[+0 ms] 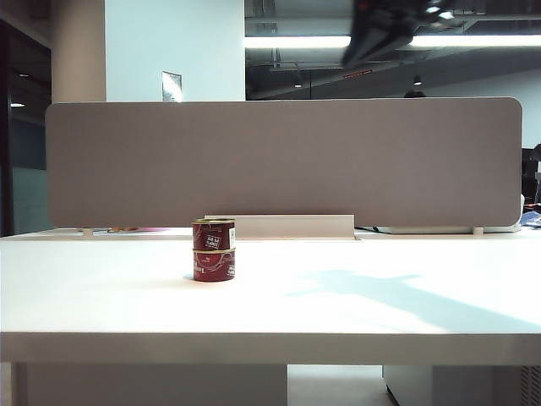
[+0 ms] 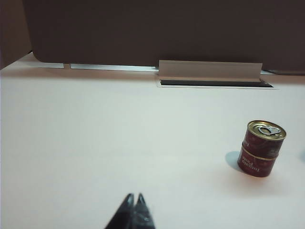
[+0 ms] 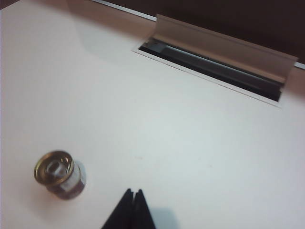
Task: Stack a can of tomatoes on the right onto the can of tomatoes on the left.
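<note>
Two dark red tomato cans stand stacked on the white table [image 1: 101,288], left of the middle. The upper can [image 1: 213,234] sits squarely on the lower can [image 1: 213,265]. The left wrist view shows the same stack, the upper can [image 2: 265,137] on the lower can [image 2: 256,164], far off to one side of my left gripper [image 2: 134,196], which is shut and empty. In the right wrist view I see the stack from above by its gold lid [image 3: 53,167]. My right gripper [image 3: 133,192] is shut, empty and high above the table, apart from the stack. In the exterior view the right arm [image 1: 380,30] is a dark blur at the top.
A grey divider panel [image 1: 279,161] closes off the back of the table. In front of it lies a cable slot with a raised flap [image 1: 292,227], also seen as the flap [image 3: 224,45] in the right wrist view. The table's front edge [image 1: 270,338] runs across the foreground.
</note>
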